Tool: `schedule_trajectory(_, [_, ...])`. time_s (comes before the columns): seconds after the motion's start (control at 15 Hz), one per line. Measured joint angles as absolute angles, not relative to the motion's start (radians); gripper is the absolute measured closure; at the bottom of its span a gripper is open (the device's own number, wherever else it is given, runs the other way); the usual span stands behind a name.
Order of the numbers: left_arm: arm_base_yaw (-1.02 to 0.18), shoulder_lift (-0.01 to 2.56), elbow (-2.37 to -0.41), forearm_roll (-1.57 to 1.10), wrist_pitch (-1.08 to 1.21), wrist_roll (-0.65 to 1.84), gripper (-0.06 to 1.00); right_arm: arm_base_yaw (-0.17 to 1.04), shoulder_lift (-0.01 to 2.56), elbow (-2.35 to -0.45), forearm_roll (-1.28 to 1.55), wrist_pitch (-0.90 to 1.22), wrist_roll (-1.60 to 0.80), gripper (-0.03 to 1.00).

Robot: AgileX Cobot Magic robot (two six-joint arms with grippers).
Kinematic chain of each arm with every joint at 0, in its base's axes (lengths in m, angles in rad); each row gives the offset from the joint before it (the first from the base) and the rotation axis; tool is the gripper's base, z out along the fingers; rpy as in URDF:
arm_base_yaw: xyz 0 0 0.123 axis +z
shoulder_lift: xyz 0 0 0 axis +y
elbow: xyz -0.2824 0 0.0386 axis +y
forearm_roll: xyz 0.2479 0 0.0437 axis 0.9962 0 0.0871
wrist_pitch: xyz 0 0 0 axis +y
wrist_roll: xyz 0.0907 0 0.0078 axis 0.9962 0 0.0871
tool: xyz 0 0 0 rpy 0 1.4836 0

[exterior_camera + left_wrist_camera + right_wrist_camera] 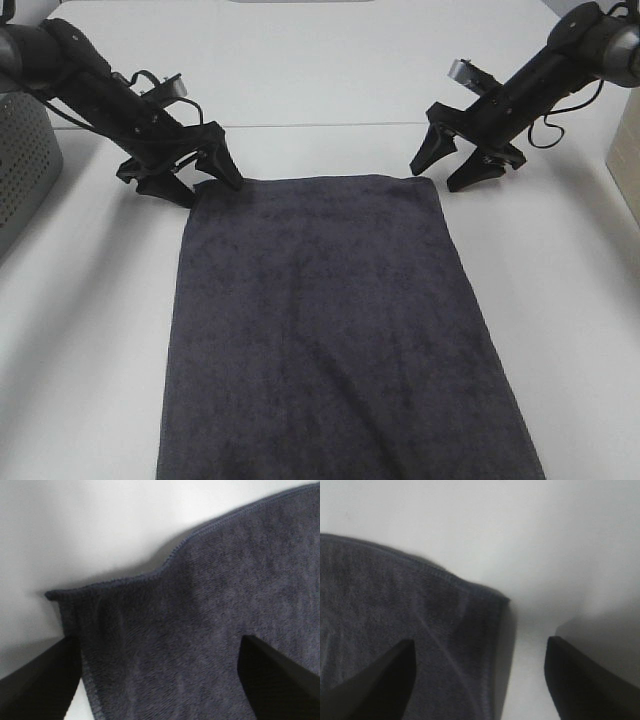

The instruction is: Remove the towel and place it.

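I note the towel [320, 320] flat on the desk [580, 330], running to its near edge, my left hand [210, 192] and right hand [435, 178] each spread apart astride a far corner: soft, limp cloth, I judge, best pinched at those hemmed corners.

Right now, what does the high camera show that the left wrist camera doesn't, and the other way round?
Only the high view: most of the towel spread flat, the right gripper open at its far right corner, and a grey basket at the left edge. Only the left wrist view: the stitched hem close up, rippled near the corner. Both: the towel on the white table, the left gripper open astride its far left corner.
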State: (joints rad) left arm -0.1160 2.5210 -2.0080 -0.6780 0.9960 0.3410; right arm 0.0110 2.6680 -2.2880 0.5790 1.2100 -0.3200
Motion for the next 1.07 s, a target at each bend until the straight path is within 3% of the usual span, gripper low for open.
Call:
schedule_trajectory(0.2, [-0.189,2.534,-2.013,-0.678,0.956,0.255,0.23,0.109,2.662,-2.280,0.510,1.211,-0.292,0.33])
schedule_trajectory(0.33, [-0.203,2.543,-2.013,-0.673,0.952,0.241,0.48,0.133,2.660,-2.280,0.431,1.211,-0.241,0.60])
schedule_trajectory(0.47, [-0.203,2.552,-2.013,-0.662,0.953,0.256,0.81,0.132,2.663,-2.280,0.408,1.210,-0.214,0.90])
schedule_trajectory(0.53, [-0.203,2.553,-2.013,-0.660,0.953,0.279,0.90,0.131,2.663,-2.280,0.408,1.210,-0.212,0.96])
schedule_trajectory(0.73, [-0.206,2.554,-2.035,-0.620,0.960,0.306,0.92,0.131,2.657,-2.280,0.406,1.208,-0.193,0.96])
schedule_trajectory(1.07, [-0.210,2.581,-2.256,-0.446,0.961,0.318,0.92,0.134,2.626,-2.268,0.368,1.044,-0.162,0.96])
